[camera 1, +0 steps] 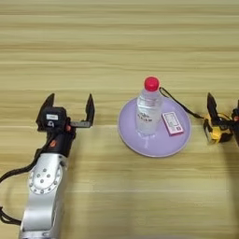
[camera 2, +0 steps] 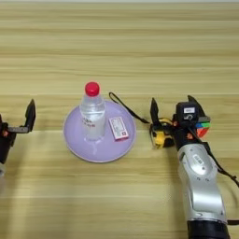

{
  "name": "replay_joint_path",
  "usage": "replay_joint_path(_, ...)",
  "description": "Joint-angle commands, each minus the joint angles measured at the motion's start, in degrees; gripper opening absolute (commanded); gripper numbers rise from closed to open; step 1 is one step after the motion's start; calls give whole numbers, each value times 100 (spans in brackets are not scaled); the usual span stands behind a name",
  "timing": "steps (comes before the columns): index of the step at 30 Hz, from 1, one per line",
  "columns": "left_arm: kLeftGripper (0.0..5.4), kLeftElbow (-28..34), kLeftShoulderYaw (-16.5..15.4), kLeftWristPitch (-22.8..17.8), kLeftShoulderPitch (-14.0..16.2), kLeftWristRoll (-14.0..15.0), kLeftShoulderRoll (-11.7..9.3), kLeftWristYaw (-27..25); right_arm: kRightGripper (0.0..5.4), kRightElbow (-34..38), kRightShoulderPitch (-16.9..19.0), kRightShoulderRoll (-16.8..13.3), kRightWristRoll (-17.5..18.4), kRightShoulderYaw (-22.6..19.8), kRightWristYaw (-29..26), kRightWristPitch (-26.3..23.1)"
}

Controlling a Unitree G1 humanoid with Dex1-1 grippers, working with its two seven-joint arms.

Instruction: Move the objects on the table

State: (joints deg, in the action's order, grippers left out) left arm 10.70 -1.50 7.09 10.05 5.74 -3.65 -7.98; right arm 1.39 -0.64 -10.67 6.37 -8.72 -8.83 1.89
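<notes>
- Nearest the camera, the right gripper (camera 2: 171,112) has its fingers spread above the tape measure (camera 2: 162,134), near the table's (camera 2: 116,46) right edge, not yet clamped.
- Its black cord (camera 2: 128,110) trails behind the purple plate (camera 1: 154,145); lifting could drag it against the plate or the bottle (camera 1: 148,111) standing there.
- A bump would likely topple that tall bottle onto the red-and-white box (camera 1: 172,123) beside it.
- Left gripper (camera 1: 70,106) hovers open, empty, well left of the plate.
</notes>
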Motion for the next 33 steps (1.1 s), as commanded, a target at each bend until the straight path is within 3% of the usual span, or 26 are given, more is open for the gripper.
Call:
replay_joint_path(1, 540, 196, 190, -146, 197, 120, -197, -383, 537, 23, -52, 1, 0, -43, 58, 15)
replay_joint_path(8, 540, 355, 677, -119, 308, 8, -277, -727, 537, 16, -86, -33, 16, -83, 77, 15)
replay_joint_path(15, 540, 397, 1150, -116, 211, -182, -254, -845, 537, 8, -93, -25, 8, -92, 86, 25)
replay_joint_path(33, 540, 142, 1742, -61, 46, -403, -229, -950, 537, 13, -89, 5, 9, -84, 108, 37)
